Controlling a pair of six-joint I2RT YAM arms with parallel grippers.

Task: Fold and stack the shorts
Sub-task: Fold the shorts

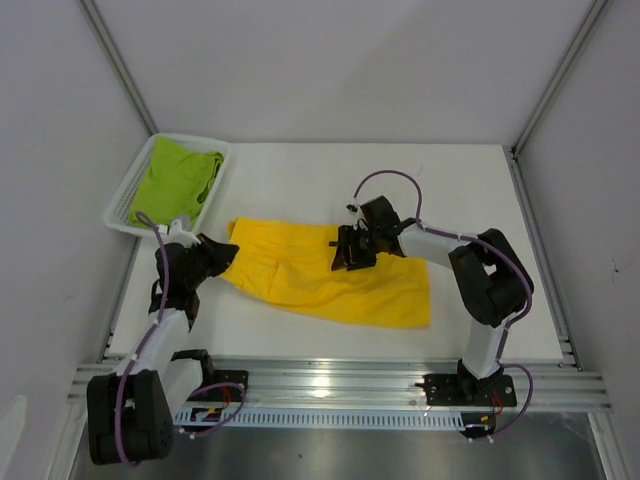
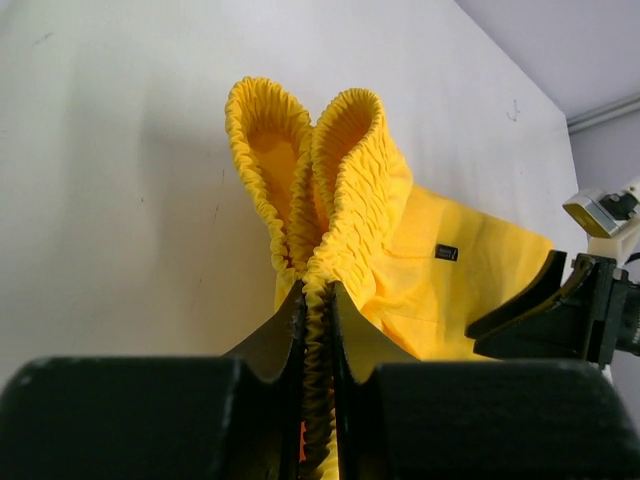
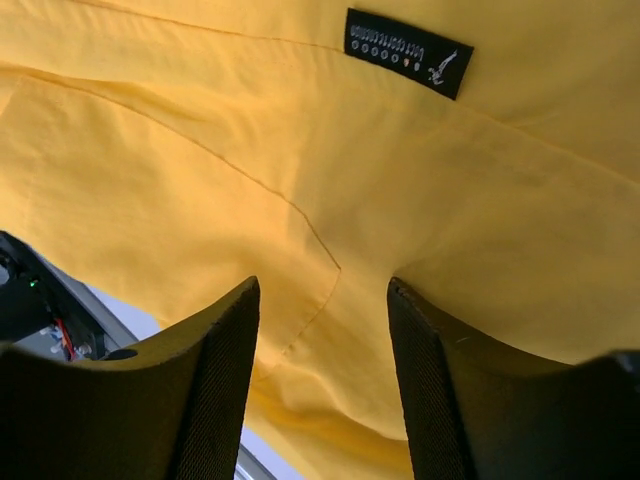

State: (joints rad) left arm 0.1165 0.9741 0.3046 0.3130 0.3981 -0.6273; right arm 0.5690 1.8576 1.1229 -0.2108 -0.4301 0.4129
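The bright yellow shorts (image 1: 330, 285) lie spread across the middle of the white table. My left gripper (image 1: 222, 258) is at their left end, shut on the bunched elastic waistband (image 2: 318, 300); the waistband stands up in two ruffled loops (image 2: 300, 170) beyond the fingers. My right gripper (image 1: 350, 255) is down on the upper middle of the yellow shorts (image 3: 200, 150), jaws open, fingertips (image 3: 235, 310) resting on the cloth just below the small dark label (image 3: 407, 52). The lime green shorts (image 1: 178, 178) lie crumpled in the basket at the far left.
The white mesh basket (image 1: 122, 218) stands at the table's back left corner, just beyond my left arm. Grey walls and metal frame posts close in the table on both sides. The right gripper's dark fingers (image 2: 540, 300) show at the right of the left wrist view.
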